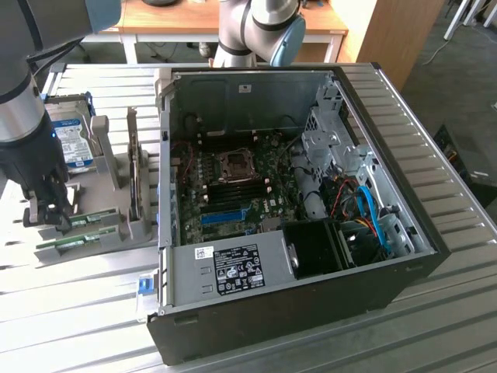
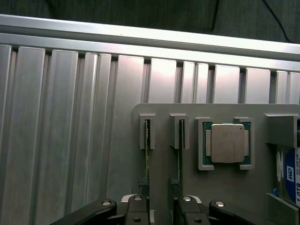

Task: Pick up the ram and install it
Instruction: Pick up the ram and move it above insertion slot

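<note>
Hovering beside the open computer case point(image 1: 295, 315), over the grey holder point(image 2: 225, 187), the gripper point(image 1: 48, 219) held its jaws apart above two ram sticks point(image 2: 146, 140), edge-up in neighbouring slots. An off-centre descent could jam a finger onto a stick's edge; which stick it favoured was hard to tell.
</note>
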